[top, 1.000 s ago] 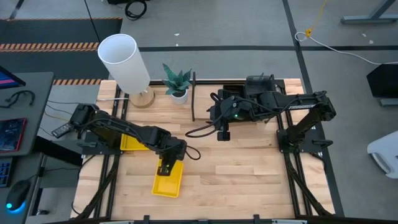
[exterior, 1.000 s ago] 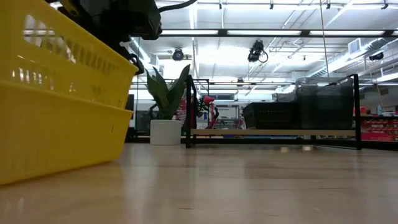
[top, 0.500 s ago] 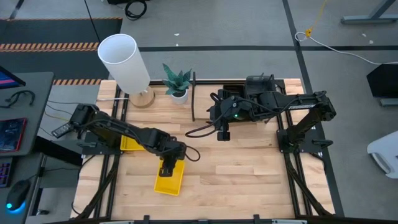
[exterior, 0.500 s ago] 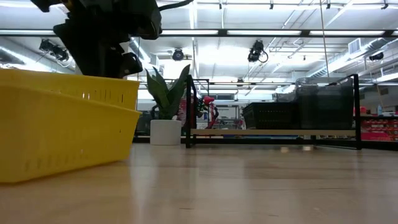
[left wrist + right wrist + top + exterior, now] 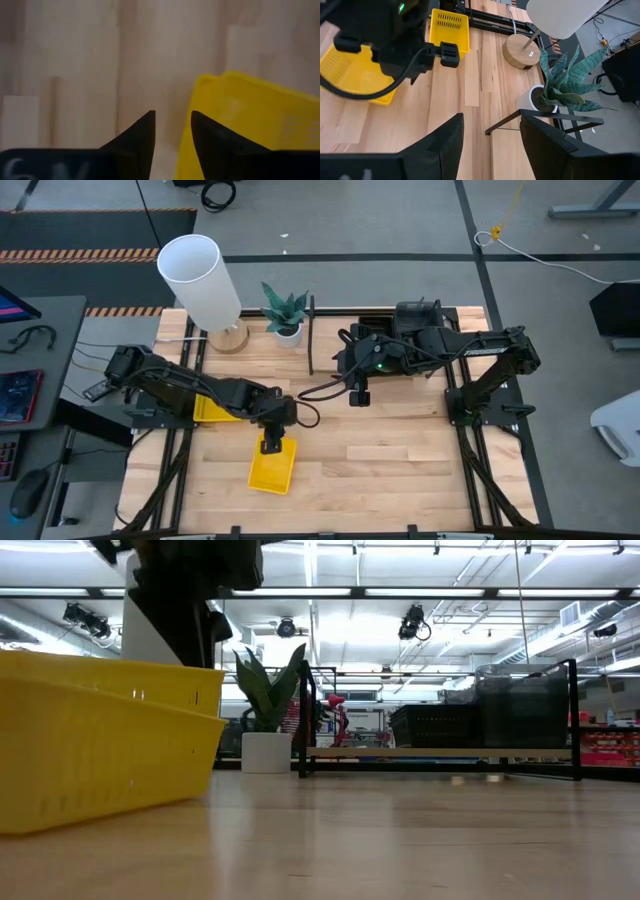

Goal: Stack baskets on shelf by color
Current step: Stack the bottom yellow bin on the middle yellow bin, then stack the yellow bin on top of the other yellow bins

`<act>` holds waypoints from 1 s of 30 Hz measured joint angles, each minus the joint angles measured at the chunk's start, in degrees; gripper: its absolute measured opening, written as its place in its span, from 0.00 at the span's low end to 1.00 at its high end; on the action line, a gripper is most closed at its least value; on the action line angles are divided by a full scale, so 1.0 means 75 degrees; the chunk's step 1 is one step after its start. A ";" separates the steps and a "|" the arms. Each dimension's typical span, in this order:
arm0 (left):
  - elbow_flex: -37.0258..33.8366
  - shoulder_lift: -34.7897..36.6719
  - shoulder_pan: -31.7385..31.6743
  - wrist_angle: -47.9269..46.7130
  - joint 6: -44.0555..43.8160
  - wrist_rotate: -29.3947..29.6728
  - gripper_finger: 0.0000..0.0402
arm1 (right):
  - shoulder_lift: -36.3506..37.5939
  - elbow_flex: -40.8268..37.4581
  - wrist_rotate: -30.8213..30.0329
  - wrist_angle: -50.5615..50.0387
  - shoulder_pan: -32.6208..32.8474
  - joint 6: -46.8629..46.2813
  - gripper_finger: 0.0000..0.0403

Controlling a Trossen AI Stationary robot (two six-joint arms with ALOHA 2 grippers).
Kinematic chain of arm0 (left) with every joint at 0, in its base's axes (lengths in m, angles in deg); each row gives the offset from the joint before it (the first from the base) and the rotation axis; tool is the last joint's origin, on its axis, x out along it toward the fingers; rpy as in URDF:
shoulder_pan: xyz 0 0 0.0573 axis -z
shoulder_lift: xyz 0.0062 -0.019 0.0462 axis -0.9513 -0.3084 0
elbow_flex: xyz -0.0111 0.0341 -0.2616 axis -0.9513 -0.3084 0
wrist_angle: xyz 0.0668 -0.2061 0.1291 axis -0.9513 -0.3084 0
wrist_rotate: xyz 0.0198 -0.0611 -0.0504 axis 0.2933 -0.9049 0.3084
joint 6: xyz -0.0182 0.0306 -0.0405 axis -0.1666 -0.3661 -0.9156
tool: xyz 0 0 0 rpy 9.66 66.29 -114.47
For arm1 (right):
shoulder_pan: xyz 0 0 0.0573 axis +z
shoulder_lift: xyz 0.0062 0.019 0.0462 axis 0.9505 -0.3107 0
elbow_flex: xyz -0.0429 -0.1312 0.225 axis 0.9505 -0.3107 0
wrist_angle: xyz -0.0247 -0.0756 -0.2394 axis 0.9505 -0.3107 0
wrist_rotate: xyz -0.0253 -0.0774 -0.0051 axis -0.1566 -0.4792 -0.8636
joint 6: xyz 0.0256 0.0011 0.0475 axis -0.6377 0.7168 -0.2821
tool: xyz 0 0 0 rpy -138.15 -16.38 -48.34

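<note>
Left gripper (image 5: 271, 442) above lengthwise yellow basket (image 5: 271, 470)

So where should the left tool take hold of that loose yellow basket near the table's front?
Probably the yellow basket's short rim nearest the left tool, from straight above: it sits upright, open side up, leaving that thin wall edge exposed and unobstructed.

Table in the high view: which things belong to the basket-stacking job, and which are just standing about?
Job: yellow basket under the left gripper; second yellow basket; dark baskets on the shelf.
Standing about: lamp; potted plant; idle right gripper.
</note>
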 joint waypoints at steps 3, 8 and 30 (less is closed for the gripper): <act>-0.0003 -0.0227 0.0125 0.0015 0.0010 0.0376 0.29 | 0.0000 0.0000 -0.0003 0.0003 0.0000 0.0000 0.49; -0.0003 -0.0862 0.0380 0.0088 0.0213 0.0538 0.25 | 0.0000 0.0000 -0.0003 0.0006 0.0000 0.0006 0.49; -0.1334 0.0885 -0.0176 -0.0983 -0.2866 0.1031 0.01 | 0.0000 0.0000 0.0006 0.0095 0.0000 0.0115 0.49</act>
